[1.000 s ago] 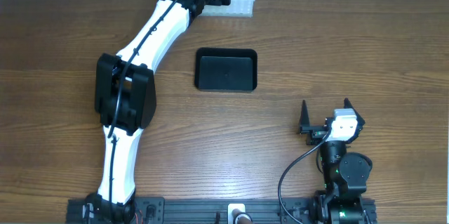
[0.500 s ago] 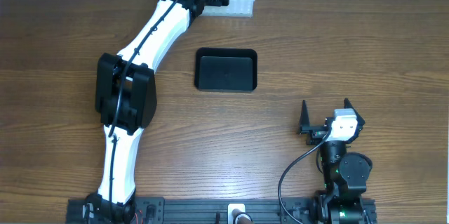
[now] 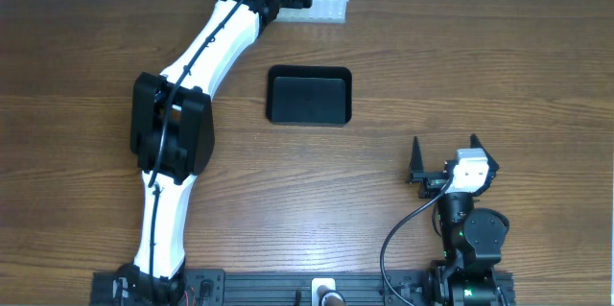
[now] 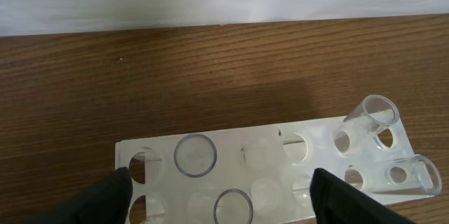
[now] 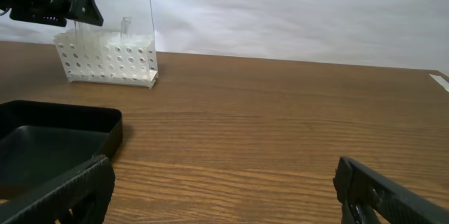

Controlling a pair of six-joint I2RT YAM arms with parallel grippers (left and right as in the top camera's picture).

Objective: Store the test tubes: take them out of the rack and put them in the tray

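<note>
top view: left arm (image 3: 216,42) covers one end of the rack (image 3: 328,4).

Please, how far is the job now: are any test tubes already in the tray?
Nothing looks done: the black tray is empty. In hand: the open left gripper hovers over the rack, holding nothing. To do: all test tubes, at least four. The right gripper rests open.

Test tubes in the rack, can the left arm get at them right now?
Probably yes: the left gripper hangs open right above the rack, test tubes stand just below it, and nothing lies between.
</note>
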